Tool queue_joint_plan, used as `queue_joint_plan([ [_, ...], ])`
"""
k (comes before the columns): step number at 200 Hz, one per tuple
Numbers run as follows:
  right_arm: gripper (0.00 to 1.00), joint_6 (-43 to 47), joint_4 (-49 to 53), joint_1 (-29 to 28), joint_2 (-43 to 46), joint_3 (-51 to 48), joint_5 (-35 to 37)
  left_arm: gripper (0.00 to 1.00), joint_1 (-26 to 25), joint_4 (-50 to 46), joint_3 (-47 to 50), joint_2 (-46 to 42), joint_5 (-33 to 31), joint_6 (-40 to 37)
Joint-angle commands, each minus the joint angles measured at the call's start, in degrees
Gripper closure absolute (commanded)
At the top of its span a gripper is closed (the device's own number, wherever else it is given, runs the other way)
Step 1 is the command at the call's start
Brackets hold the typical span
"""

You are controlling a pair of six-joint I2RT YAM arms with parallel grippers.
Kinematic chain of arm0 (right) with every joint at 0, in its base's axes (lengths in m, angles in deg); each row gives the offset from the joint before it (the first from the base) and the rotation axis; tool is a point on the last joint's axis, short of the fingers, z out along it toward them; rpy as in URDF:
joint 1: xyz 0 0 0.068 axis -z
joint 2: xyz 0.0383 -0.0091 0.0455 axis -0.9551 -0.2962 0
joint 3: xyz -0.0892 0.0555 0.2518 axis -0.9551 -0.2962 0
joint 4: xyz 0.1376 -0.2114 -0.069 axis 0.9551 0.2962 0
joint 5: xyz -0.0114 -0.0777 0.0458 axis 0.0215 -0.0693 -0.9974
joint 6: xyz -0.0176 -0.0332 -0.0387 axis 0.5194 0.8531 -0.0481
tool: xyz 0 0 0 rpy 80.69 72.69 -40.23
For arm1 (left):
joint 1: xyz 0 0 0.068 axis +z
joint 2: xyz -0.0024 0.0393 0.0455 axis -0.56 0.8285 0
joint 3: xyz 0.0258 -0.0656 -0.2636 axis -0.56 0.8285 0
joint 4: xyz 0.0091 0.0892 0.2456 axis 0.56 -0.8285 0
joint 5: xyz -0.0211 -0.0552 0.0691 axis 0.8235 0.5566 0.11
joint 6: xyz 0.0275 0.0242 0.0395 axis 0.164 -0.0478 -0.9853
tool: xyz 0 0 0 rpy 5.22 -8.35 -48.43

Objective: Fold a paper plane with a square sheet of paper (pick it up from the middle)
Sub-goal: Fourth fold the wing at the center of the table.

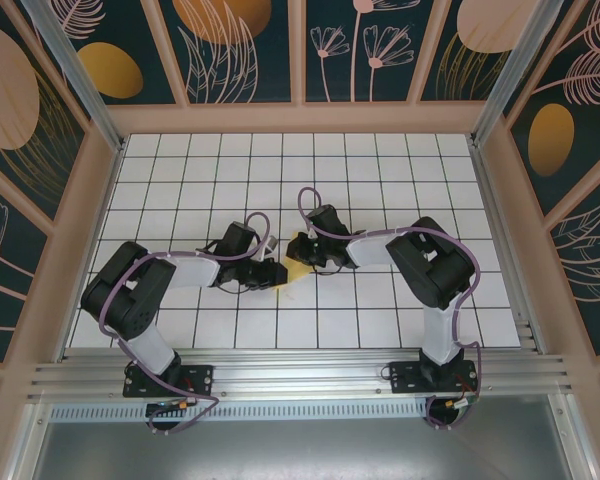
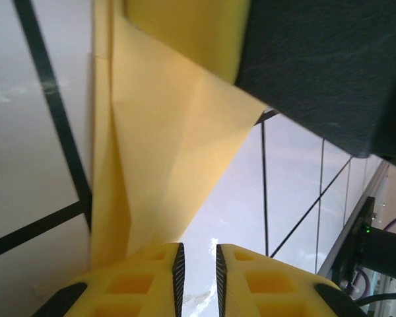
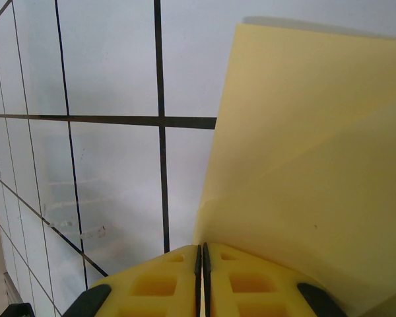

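The square sheet of paper point(image 1: 298, 268), yellow and partly folded with creases, lies at the table's middle between both grippers. My right gripper point(image 1: 306, 254) comes at it from the right. In the right wrist view its jaws point(image 3: 202, 249) are pressed together at the paper's point(image 3: 303, 152) edge, pinching it. My left gripper point(image 1: 271, 273) reaches in from the left. In the left wrist view it point(image 2: 197, 254) stands open by a narrow gap with only table showing between the pads. The paper point(image 2: 165, 152) runs past its left finger point(image 2: 142, 281) up under the right gripper's yellow finger point(image 2: 185, 33).
The white grid table point(image 1: 380, 170) is ringed by a beige frame and patterned walls point(image 1: 230, 50). An aluminium rail point(image 1: 300, 375) along the near edge carries both arm bases. The right arm's black body point(image 2: 317, 66) hangs close over the left gripper.
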Motion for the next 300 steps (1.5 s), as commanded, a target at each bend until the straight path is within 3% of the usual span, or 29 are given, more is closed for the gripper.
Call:
queue_joint_plan([
  [1,0.86,0.6,6.5,-0.3,-3.9,-1.7,5.5,0.77,-0.2,-3.2,-0.6,0.7,-3.0,-2.6],
  [136,0.87,0.8,7.8,-0.2,-4.6,-1.4,6.3,0.85,-0.1,-7.8,4.1,-2.1,-6.7,-4.2],
  [185,0.87,0.6,7.8,-0.3,-4.4,-1.7,6.4,0.84,-0.1,-5.6,6.9,-10.3,-4.6,-0.5],
  [219,0.87,0.6,7.6,-0.2,-4.0,-2.0,6.5,0.82,-0.1,-2.7,3.9,-13.1,-4.3,2.7],
  [300,0.87,-0.1,6.0,-0.3,-3.9,-3.1,6.1,0.83,-0.1,9.8,-3.0,-0.6,-2.0,8.8],
])
